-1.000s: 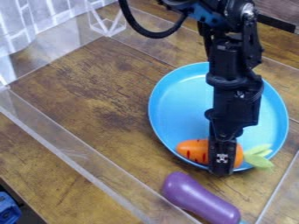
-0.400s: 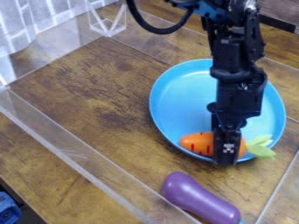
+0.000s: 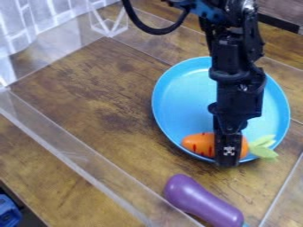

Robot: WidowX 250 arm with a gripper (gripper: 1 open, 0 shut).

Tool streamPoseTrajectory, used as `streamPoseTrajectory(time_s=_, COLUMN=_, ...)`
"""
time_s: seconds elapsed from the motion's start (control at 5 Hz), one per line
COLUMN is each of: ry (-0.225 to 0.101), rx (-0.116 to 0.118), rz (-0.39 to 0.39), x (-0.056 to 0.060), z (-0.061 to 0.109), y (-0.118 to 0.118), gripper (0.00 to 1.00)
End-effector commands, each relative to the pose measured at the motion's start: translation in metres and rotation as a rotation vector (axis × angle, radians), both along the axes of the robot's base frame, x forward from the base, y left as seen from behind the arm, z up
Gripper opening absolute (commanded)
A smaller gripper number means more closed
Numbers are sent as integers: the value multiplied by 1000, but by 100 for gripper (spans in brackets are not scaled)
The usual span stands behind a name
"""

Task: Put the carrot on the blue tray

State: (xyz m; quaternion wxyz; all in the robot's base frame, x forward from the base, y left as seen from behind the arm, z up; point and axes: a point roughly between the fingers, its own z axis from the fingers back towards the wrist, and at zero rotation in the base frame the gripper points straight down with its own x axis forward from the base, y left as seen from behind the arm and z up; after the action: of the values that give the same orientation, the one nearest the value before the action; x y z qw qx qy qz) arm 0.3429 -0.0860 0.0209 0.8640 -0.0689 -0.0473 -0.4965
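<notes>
Carrot gripped over near rim of blue tray; purple toy lying off-tray at tabletop's near edge.

Wooden tabletop (image 3: pixel 83 97), dark brown planks, bounded by clear acrylic walls (image 3: pixel 59 146) along left and near edges; pale tiled surface visible past far left corner. Blue tray (image 3: pixel 190 93) sitting toward right edge of tabletop, holding only the carrot (image 3: pixel 201 144) at its near rim, orange body toward left, pale green leaves toward right. Black arm (image 3: pixel 235 62) descending vertically across tray centre, hiding part of tray floor and carrot's middle. Gripper (image 3: pixel 226 158) pointing straight down, jaws closed on carrot. Glossy purple eggplant-like toy (image 3: pixel 201 201) lying just outside tray, near the acrylic wall, apart from carrot.
</notes>
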Motion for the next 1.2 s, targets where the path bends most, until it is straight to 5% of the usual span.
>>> streamPoseTrajectory(time_s=0.0, ry=80, rx=36, rz=-40, x=-35, z=-23, y=12, gripper=0)
streamPoseTrajectory(time_s=0.6, ry=113, rx=21, rz=103, x=-44, z=-27, y=4, gripper=0)
streamPoseTrajectory(time_s=0.8, ry=105, rx=12, rz=139, x=-51, z=-18, y=7, gripper=100)
streamPoseTrajectory(time_s=1.0, ry=99, rx=6, rz=170, x=-57, z=-11, y=7, gripper=0)
